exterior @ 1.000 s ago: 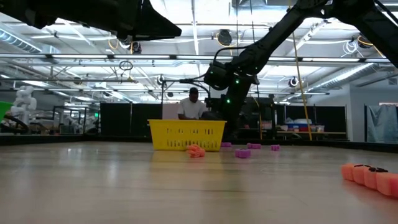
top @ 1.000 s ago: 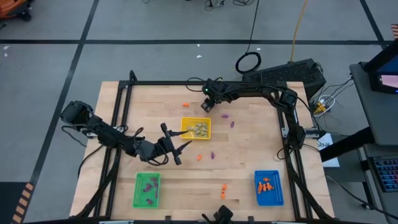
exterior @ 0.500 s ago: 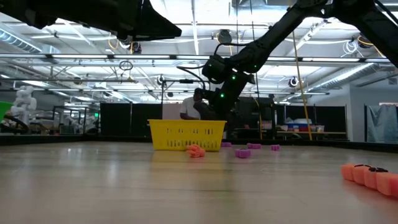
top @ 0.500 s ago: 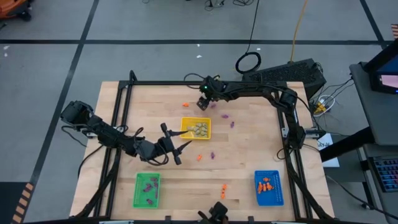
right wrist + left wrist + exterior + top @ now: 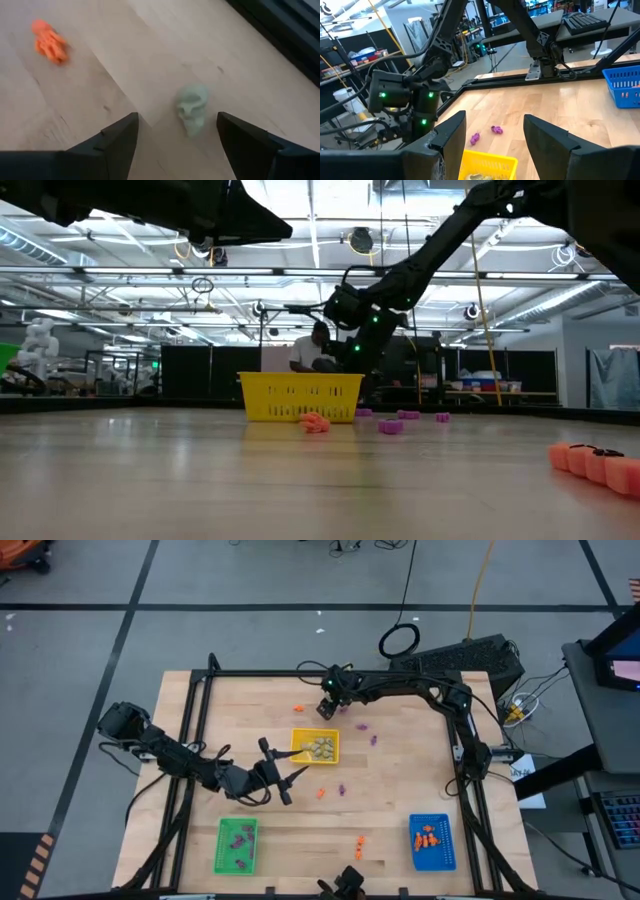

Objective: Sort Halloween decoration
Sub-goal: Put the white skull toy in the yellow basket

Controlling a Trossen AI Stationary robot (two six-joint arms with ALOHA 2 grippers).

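My right gripper [image 5: 325, 708] hangs open over the far middle of the table, pointing down at a slant. In the right wrist view a pale skull trinket [image 5: 192, 107] lies on the wood between the fingers of that gripper [image 5: 177, 117], untouched. An orange trinket [image 5: 50, 42] lies farther off. My left gripper [image 5: 285, 775] waits open and level, just left of the yellow tray [image 5: 330, 755], which holds pale trinkets. Loose purple trinkets [image 5: 360, 725] and orange ones [image 5: 320, 793] lie scattered on the wood.
A green tray [image 5: 222, 840] with purple trinkets stands near the front left. A blue tray [image 5: 448, 840] with orange ones stands at the front right. A black frame [image 5: 190, 710] rims the table. A person [image 5: 305, 350] stands in the room behind the yellow tray [image 5: 300, 397].
My right gripper has drifted a little toward the table's left edge and tipped further from straight down over the far part of the table.
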